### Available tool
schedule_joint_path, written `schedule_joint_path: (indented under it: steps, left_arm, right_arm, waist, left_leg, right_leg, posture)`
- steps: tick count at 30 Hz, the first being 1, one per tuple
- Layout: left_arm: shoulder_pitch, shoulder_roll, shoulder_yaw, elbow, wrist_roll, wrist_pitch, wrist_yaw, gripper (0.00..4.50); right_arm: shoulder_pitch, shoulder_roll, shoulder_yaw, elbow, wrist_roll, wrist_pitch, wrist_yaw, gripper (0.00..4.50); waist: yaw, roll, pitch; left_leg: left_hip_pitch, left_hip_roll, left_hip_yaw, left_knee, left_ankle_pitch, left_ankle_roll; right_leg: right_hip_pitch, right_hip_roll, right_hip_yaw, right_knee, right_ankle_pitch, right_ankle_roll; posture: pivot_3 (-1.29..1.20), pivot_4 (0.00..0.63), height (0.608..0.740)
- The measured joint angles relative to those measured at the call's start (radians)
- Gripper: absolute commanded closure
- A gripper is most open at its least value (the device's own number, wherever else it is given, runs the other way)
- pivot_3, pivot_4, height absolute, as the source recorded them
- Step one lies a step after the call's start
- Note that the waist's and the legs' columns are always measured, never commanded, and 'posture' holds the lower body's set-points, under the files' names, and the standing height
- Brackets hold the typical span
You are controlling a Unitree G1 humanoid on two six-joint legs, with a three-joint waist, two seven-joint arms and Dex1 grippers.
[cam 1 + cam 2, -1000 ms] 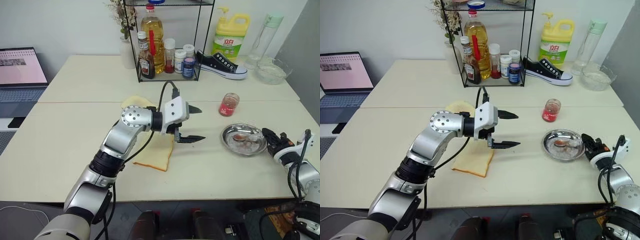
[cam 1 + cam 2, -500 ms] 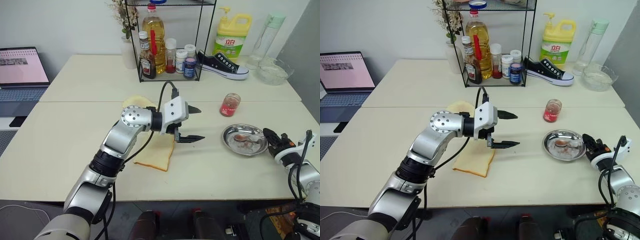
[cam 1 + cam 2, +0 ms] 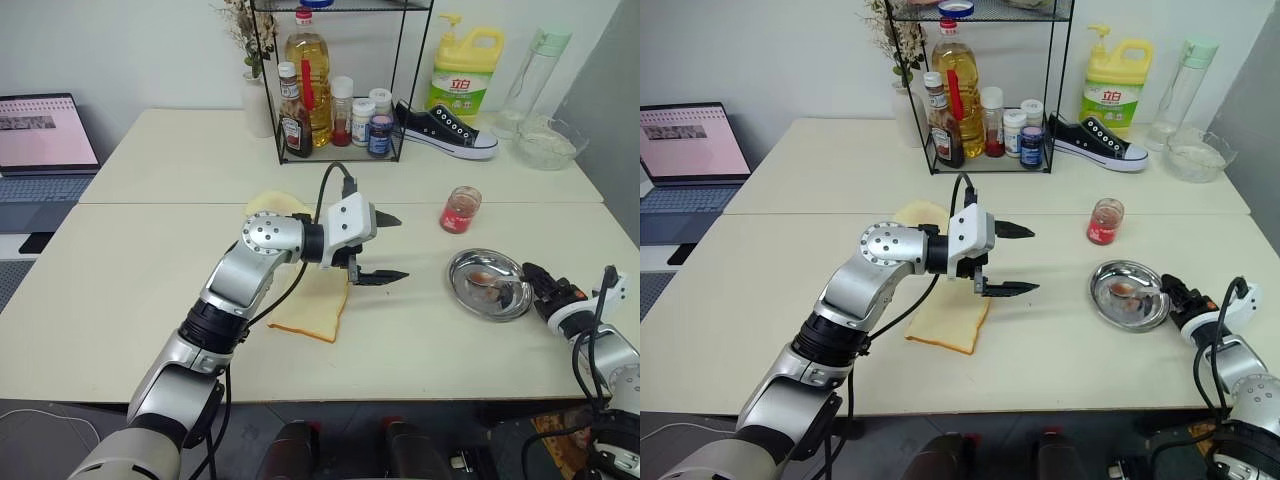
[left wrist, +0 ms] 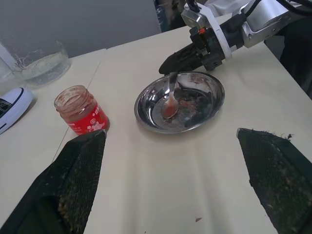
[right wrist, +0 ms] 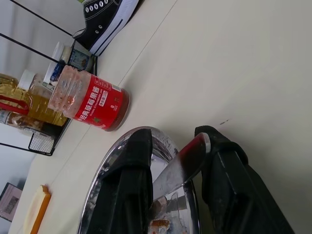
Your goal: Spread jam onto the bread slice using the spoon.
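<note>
The bread slice [image 3: 305,315] lies flat on the table, partly under my left arm. My left gripper [image 3: 403,246] hovers above its right edge, open and empty, pointing towards the round steel dish [image 3: 512,300]. The spoon [image 4: 170,99] rests in the dish with its red-stained bowl down and its handle up over the rim. My right gripper [image 5: 174,134] is at the dish's right rim; its fingers stand apart with the spoon handle [image 5: 187,158] between them, leaning on one finger. The jam jar [image 3: 459,209], without a lid, stands behind the dish.
A second plain slice [image 3: 272,204] lies behind my left arm. A wire rack [image 3: 335,85] with bottles, a sneaker [image 3: 445,130], a yellow detergent bottle [image 3: 462,62] and a glass bowl [image 3: 545,143] line the back. A laptop [image 3: 40,135] sits at far left.
The right gripper's fingers look slightly wider apart at the dish rim. The left arm and the bread have not moved.
</note>
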Motion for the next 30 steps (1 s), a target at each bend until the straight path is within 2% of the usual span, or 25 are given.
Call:
schedule_joint_path:
  steps: [3,6,30]
  left_arm:
    - [0.0,0.0,0.0,0.0,0.0,0.0,0.001,0.0]
    - [0.0,0.0,0.0,0.0,0.0,0.0,0.002,0.0]
    - [0.001,0.015,0.005,-0.001,0.0,0.0,0.002,0.0]
  right_arm:
    - [-0.002,0.0,-0.005,0.0,0.009,0.004,-0.005,3.54]
    - [-0.017,0.004,-0.023,-0.002,0.034,0.009,-0.001,4.48]
    - [-0.022,0.015,-0.035,0.004,0.053,0.008,0.004,4.48]
  waist:
    - [0.0,0.0,0.0]
    - [0.001,0.0,0.0]
    - [0.002,0.0,0.0]
  left_leg:
    - [0.0,0.0,0.0,0.0,0.0,0.0]
    - [0.0,0.0,0.0,0.0,0.0,0.0]
    - [0.0,0.0,0.0,0.0,0.0,0.0]
  right_leg:
    - [0.0,0.0,0.0,0.0,0.0,0.0]
    - [0.0,0.0,0.0,0.0,0.0,0.0]
    - [0.0,0.0,0.0,0.0,0.0,0.0]
  posture:
    - [0.0,0.15,0.74]
    - [0.0,0.15,0.74]
    - [0.0,0.15,0.74]
